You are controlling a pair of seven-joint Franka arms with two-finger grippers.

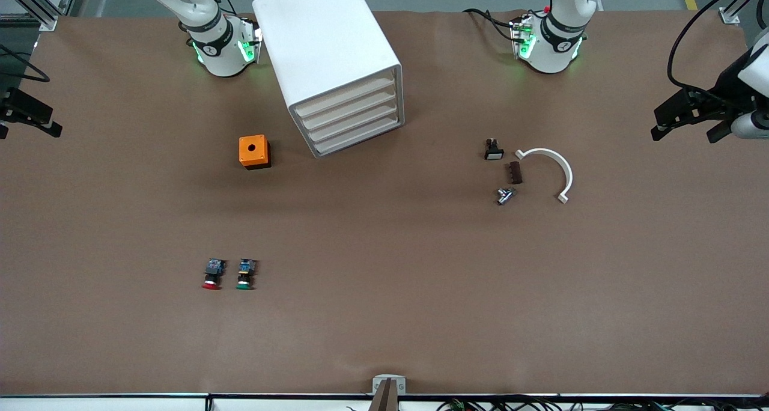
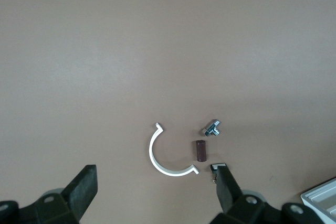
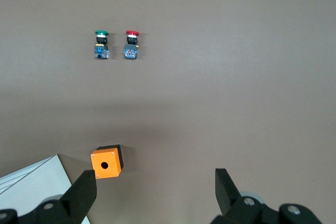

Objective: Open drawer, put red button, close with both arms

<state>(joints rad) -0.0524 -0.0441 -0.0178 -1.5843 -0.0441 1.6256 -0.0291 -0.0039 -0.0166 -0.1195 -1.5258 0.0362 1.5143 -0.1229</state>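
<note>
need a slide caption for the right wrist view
Right claw open above the table, orange box below it, red button and green button side by side.

Orange box (image 1: 254,151), green button (image 1: 245,274), red button, white box on table (image 1: 384,315)

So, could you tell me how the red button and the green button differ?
The red button has a red cap; the green button has a green one. The red button lies closer to the right arm's end of the table. Both lie on their sides, caps toward the front camera, side by side.
</note>
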